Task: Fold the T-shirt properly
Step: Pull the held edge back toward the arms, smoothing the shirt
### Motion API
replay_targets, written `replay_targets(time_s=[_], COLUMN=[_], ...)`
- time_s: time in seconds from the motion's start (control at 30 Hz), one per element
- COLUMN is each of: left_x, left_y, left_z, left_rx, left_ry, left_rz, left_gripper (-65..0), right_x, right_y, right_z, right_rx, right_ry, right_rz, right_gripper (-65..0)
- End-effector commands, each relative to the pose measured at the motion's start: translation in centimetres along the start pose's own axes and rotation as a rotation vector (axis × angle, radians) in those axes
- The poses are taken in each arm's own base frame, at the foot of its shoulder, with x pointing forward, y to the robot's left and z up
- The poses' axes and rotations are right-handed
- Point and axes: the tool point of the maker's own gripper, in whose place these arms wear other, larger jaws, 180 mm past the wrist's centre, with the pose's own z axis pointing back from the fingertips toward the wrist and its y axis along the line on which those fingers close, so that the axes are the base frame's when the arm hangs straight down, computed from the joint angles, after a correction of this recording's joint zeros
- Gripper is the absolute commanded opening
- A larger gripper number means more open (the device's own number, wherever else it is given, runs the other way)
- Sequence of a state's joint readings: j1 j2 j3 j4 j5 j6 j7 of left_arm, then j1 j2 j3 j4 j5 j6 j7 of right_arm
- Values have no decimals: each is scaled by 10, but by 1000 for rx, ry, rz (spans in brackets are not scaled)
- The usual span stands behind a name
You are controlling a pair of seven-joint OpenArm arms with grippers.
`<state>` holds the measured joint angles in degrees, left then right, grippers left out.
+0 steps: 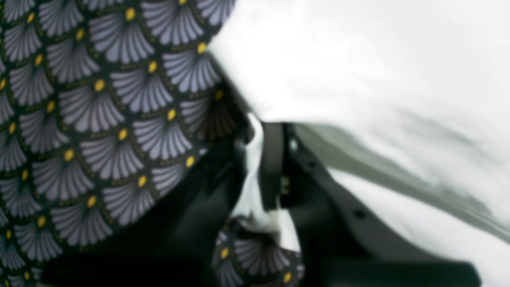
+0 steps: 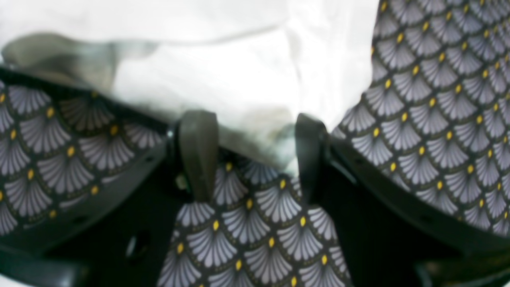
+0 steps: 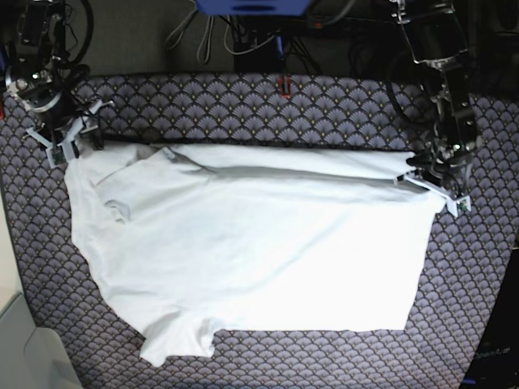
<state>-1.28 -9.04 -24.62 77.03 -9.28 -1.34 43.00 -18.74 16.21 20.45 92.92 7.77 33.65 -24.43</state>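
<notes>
1. The T-shirt (image 3: 251,243) lies spread over the middle of the table, a big plain white sheet of soft cloth with shallow wrinkles. Its far edge is doubled over into a long fold that runs from left to right, and one short sleeve sticks out at the near left corner.
2. The shirt's far left corner is bunched and rumpled, while the right side ends in a fairly straight edge.
3. The left gripper (image 1: 259,167) sits at the shirt's far right corner. Its jaws are pinched tight on a thin strip of the white fabric, which shows squeezed between the two dark fingers (image 1: 273,159) in the left wrist view.
4. That arm comes down from the far right of the table, bent over the shirt's corner.
5. The right gripper (image 2: 255,155) is at the far left corner, low over the table. Its jaws stand apart, with the patterned cloth showing between them and the shirt's edge lying just at the fingertips (image 2: 199,151); nothing is clamped.
6. The tablecloth (image 3: 243,105) is dark with a grey fan pattern and yellow dots, and it covers the whole table.
7. Cables (image 3: 203,36) trail along the far edge behind the table.
</notes>
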Motion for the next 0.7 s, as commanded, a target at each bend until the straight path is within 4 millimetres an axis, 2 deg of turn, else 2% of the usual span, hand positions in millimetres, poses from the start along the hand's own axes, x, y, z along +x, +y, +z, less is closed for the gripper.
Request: replay_targets(time_s=[0.0, 0.07, 0.23, 0.53, 0.6, 0.67], left_x=[4, 4, 4, 4, 4, 4], left_y=[8, 8, 8, 8, 8, 8], left_z=[2, 2, 2, 2, 2, 2], left_rx=[28, 28, 28, 28, 28, 28], left_ry=[1, 1, 4, 6, 6, 6], left_rz=[-13, -13, -13, -13, -13, -13], left_gripper=[-646, -646, -646, -646, -646, -646], right_x=[19, 20, 7, 2, 1, -1], right_y=[-10, -12, -21, -20, -19, -18], right_z=[1, -1, -10, -13, -14, -13], right_rx=[-16, -18, -22, -16, -13, -12], right_ry=[-58, -59, -22, -12, -10, -3], right_rz=[15, 11, -17, -29, -28, -28], right_gripper=[-323, -323, -323, -327, -342, -394])
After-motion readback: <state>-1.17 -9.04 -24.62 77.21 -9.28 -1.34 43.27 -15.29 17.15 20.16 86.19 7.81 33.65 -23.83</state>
